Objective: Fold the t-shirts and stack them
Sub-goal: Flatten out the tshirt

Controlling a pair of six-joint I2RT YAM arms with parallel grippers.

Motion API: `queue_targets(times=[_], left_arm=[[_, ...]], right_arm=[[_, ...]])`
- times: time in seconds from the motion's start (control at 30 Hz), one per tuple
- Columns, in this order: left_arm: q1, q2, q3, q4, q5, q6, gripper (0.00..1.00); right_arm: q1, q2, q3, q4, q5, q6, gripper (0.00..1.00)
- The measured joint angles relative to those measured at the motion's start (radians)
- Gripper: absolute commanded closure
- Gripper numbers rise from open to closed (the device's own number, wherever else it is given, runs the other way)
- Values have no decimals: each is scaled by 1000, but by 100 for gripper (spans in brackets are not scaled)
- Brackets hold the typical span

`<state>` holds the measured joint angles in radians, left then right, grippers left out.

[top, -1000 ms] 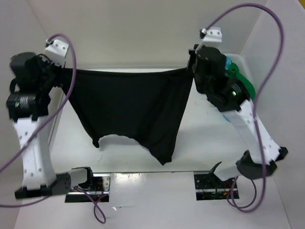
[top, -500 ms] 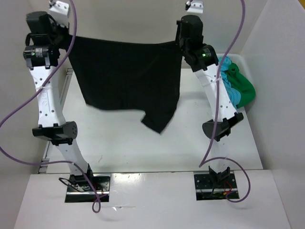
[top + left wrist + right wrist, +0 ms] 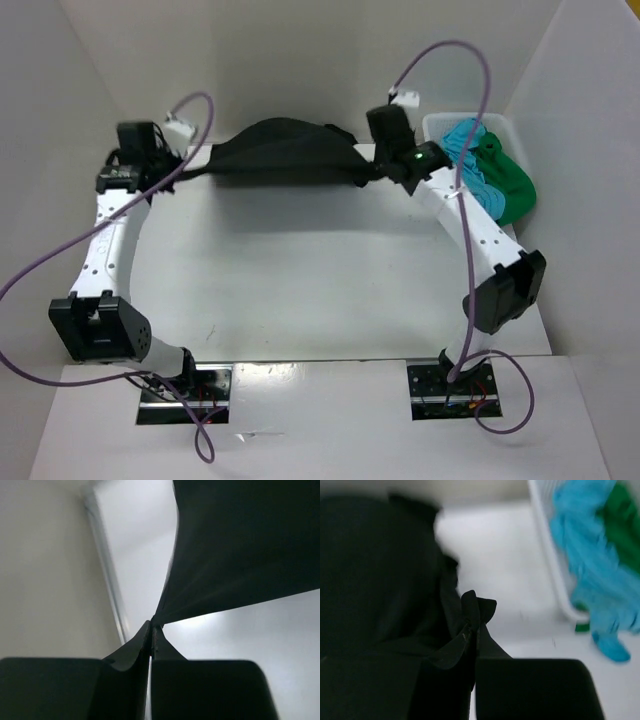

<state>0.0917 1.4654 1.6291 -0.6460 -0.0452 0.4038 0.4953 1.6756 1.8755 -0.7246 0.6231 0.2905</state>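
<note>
Jaws of both arms are clenched on cloth. The left jaws pinch one edge of the black t-shirt (image 3: 285, 155) at the tip of the left arm (image 3: 108, 232), and the right jaws pinch the opposite edge at the tip of the right arm (image 3: 470, 232). In the left wrist view the black t-shirt (image 3: 240, 545) fans out taut from the closed tips. In the right wrist view a small tuft of the black t-shirt (image 3: 375, 580) stands up above the closed tips.

The garment spans between the two arms as a gathered band held high over the far part of the bench (image 3: 300, 280). Whether it touches the surface cannot be told.

At far right, the turquoise t-shirt (image 3: 468, 150) and green t-shirt (image 3: 512, 185) lie bunched together in the white basket (image 3: 440, 122), spilling over its near rim.
</note>
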Motion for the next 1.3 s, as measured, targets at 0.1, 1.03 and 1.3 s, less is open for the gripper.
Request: queue_targets(times=[0.1,1.03,1.3], left_arm=[[-8,-12,-272,24,-21,58,100],[-16,-134,-840,25,-157,105,100],[-16,-198,-866,4,-175,48,100]], right_arm=[[10,-2,-224,-2,-40,78,100],[162,-249,-963,34,-467,597,44],[214,-180,-1083,31,-530,666,40]])
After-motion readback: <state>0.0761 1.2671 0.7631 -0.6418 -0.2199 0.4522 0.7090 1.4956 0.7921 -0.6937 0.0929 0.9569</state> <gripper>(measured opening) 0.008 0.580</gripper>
